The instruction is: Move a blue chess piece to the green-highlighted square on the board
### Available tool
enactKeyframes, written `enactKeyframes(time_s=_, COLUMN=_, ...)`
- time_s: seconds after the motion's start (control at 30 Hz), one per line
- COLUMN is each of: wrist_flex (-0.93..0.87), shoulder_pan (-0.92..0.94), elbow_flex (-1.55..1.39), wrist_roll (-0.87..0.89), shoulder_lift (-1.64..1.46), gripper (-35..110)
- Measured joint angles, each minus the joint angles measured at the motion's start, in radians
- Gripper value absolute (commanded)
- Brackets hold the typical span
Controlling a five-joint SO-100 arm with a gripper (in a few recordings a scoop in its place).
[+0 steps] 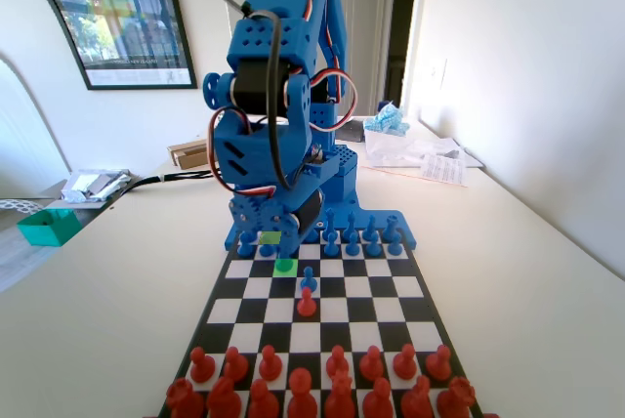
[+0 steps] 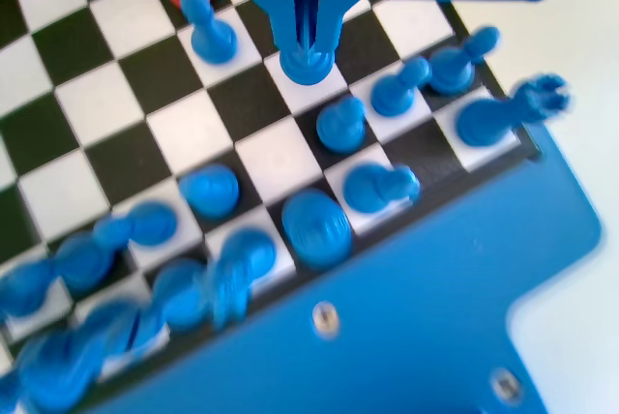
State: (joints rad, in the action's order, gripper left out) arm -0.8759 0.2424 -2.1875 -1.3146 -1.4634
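In the wrist view my gripper (image 2: 308, 32) hangs from the top edge, its jaws drawn together on a blue chess piece (image 2: 308, 64), a knight whose round base sits on or just above a white square of the board (image 2: 97, 104). The fixed view shows my gripper (image 1: 286, 245) lowered at the board's (image 1: 391, 286) far end, right over the green-highlighted square (image 1: 285, 266). A duller green square (image 1: 270, 237) lies two rows behind it and one column to the left, partly under the arm.
A lone blue pawn (image 1: 309, 281) (image 2: 208, 35) stands one square forward and beside the gripper, with a red pawn (image 1: 307, 303) facing it. Blue pawns and back-row pieces (image 2: 340, 124) crowd the rows near the arm's base. Red pieces (image 1: 303, 379) fill the near rows.
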Motion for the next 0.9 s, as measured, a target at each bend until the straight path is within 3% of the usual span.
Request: enactKeyframes(time_s=0.9, wrist_flex=0.032, shoulder_pan=-0.015, elbow_flex=-0.034, wrist_roll=0.017, shoulder_lift=0.0, gripper=11)
